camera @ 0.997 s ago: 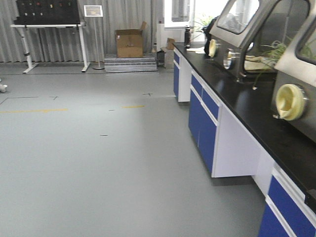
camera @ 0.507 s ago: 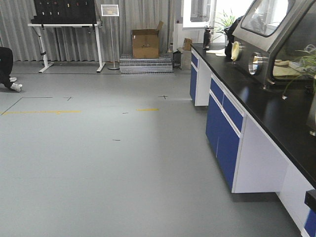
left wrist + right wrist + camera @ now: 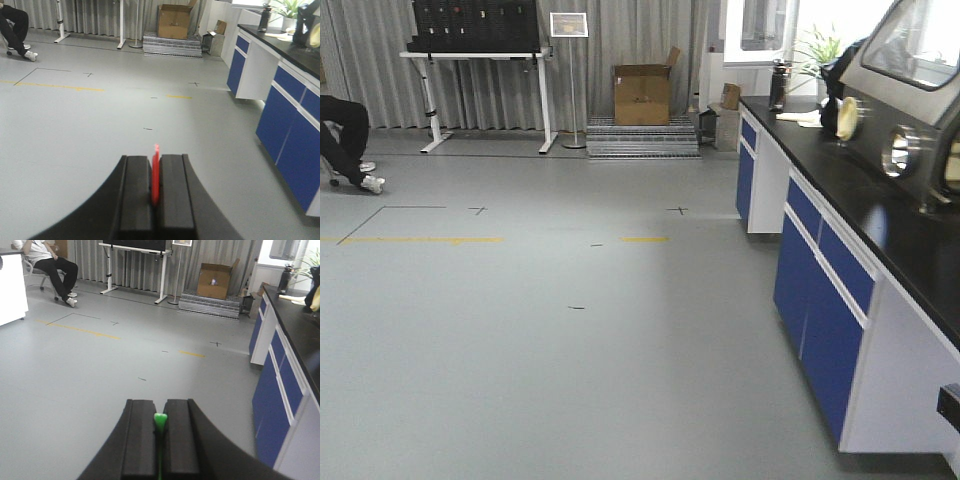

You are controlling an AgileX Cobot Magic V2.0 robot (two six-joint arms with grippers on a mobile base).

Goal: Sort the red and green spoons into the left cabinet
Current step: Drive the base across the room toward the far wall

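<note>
My left gripper (image 3: 155, 162) is shut on the red spoon (image 3: 155, 175), whose thin red end sticks out a little past the black fingers (image 3: 135, 190) in the left wrist view. My right gripper (image 3: 160, 412) is shut on the green spoon (image 3: 160, 421), whose green end sits between the black pads with its thin handle running back towards the camera. Both grippers are held above bare grey floor. The light grey cabinet is out of view. Only my right gripper shows in the front view.
A blue-fronted, black-topped counter (image 3: 840, 280) runs along the right, also in the wrist views (image 3: 290, 120) (image 3: 280, 380). A cardboard box (image 3: 642, 93) and white-legged table (image 3: 480, 60) stand at the back wall. A seated person (image 3: 50, 265) is far left.
The front view has swung to the left: the counter has slid towards the right edge, and the table, box and seated person's legs have come further into view.
</note>
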